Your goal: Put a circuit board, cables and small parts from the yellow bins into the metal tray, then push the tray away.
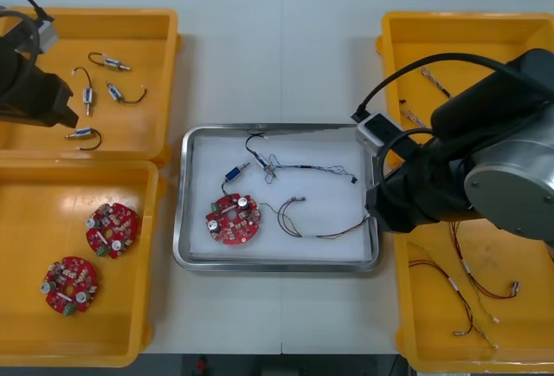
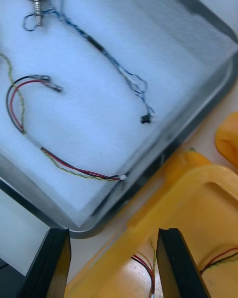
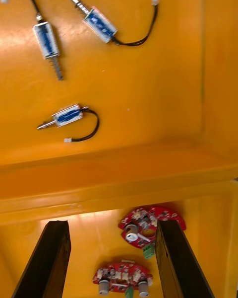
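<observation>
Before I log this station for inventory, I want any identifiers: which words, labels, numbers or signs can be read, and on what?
None can be read.
Red circuit board in the metal tray: any print is too small to read.
Two circuit boards in the left yellow bin: likewise too small.
Small metal parts, blue-sleeved: no legible label.
Left gripper over the left bins, right gripper at the tray's right edge, fingers open: no marking visible.

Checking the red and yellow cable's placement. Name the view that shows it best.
Right wrist view: the cable lies close up in the white tray. Front view shows it small, right of the board. Left wrist view faces small parts and boards in the left bins.
</observation>
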Robot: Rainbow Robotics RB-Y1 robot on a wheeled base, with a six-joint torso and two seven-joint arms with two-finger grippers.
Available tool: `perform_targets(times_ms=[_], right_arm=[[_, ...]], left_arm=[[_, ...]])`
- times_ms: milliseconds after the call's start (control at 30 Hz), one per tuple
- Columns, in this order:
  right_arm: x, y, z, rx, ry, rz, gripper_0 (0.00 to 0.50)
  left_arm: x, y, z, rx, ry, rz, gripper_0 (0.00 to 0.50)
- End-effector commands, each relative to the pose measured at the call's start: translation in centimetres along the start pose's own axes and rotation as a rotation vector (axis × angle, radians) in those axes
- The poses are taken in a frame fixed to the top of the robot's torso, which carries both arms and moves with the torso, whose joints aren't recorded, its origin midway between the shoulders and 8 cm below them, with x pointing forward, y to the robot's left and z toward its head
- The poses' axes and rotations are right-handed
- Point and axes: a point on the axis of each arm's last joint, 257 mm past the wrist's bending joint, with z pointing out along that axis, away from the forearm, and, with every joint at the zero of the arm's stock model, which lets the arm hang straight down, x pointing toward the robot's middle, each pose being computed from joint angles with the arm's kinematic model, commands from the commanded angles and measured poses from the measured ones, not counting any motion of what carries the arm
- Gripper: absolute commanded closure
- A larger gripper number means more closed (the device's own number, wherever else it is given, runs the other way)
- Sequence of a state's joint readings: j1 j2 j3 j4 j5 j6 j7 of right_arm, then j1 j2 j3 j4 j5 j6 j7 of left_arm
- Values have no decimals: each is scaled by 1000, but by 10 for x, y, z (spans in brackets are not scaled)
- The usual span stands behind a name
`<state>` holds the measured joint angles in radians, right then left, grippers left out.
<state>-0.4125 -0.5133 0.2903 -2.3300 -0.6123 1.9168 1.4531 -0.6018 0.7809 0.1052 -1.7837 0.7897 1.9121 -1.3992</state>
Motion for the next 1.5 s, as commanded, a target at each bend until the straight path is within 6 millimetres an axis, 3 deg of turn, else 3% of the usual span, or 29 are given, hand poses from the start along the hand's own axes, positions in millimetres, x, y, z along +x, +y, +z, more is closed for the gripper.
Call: perform_targets(times_ms=[33,333,467,667,867,1267,1500], right_arm=[[-9,30,-2,1,4,-160,0],[-2,79,25,-21,96,-408,0],[-19,105,39,-51,56,-487,0],[-38,127,57,-52,-21,-659,0],[-47,147,77,-65,-85,-773,0],[-24,169,105,-71,-22,-858,0],[-23,177,114,-48,-17,-881,0]], left_arm=[[16,42,-20,-41,-28,-45,0],[49,60,-21,-46,-33,-75,0],[59,59,-21,-43,-30,-73,0],[65,58,-27,-36,-47,-69,0],[72,58,-31,-31,-57,-73,0],[92,57,-29,-29,-43,-72,0],[98,58,-26,-27,-28,-80,0]])
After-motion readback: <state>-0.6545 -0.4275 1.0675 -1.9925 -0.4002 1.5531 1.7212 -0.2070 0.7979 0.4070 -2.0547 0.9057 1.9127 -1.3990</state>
